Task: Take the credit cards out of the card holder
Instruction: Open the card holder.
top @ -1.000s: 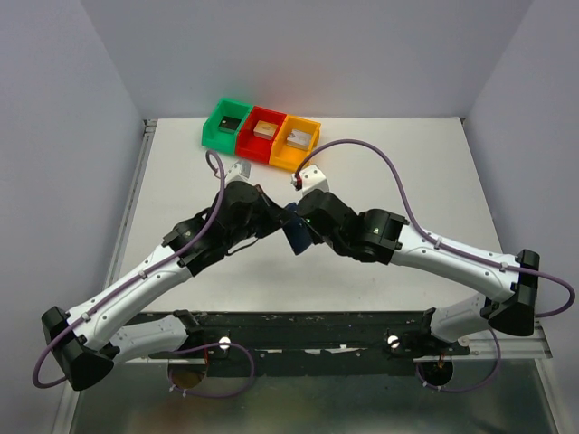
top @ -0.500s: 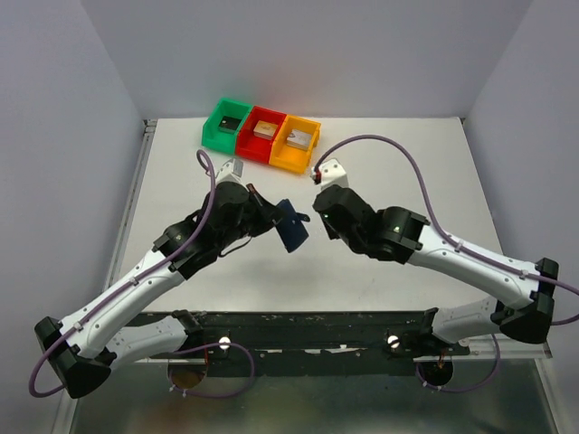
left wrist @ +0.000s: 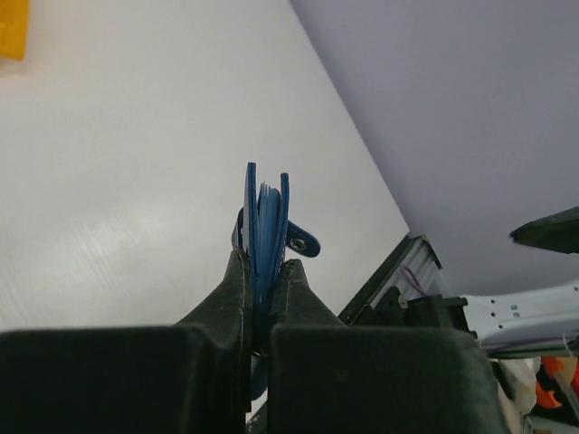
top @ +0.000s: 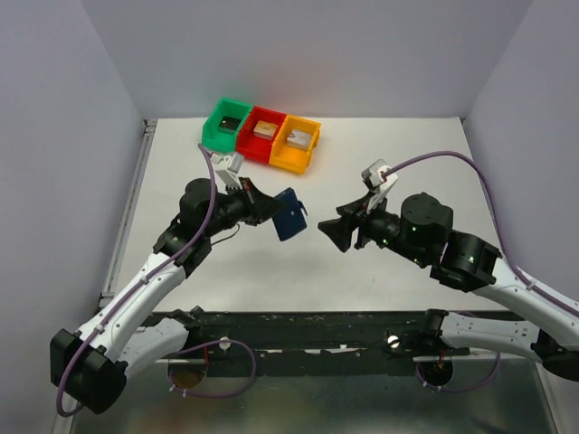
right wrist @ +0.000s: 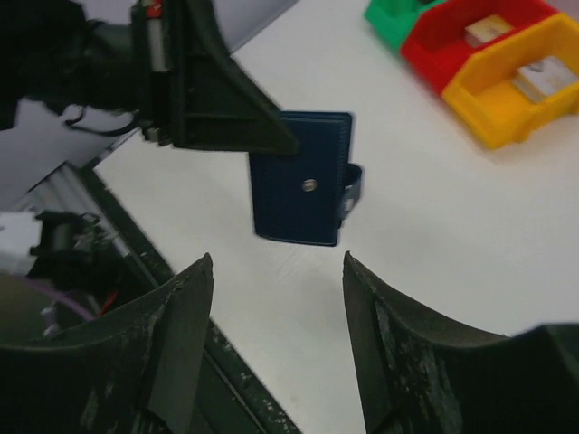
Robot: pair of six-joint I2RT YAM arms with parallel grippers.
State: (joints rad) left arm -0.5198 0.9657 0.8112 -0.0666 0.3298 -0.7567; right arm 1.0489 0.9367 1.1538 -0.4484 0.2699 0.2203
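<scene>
The navy card holder (top: 289, 214) hangs closed above the table, pinched by its left edge in my left gripper (top: 263, 206). In the left wrist view the card holder (left wrist: 265, 221) shows edge-on, its paler blue pages squeezed between the two dark fingers (left wrist: 233, 289) of the left gripper (left wrist: 264, 271). My right gripper (top: 333, 231) stands open a little to the right of the holder, apart from it. From the right wrist the card holder (right wrist: 298, 190) sits beyond the empty right gripper (right wrist: 277, 258), snap side facing me. No credit cards show.
Green (top: 226, 124), red (top: 263, 133) and orange (top: 296, 142) bins stand in a row at the back of the white table (top: 407, 163), each with a small block inside. A black rail (top: 298, 325) runs along the near edge.
My right gripper has moved up and away from the card holder and opened. My left gripper has kept hold of the holder and lifted it slightly towards the back.
</scene>
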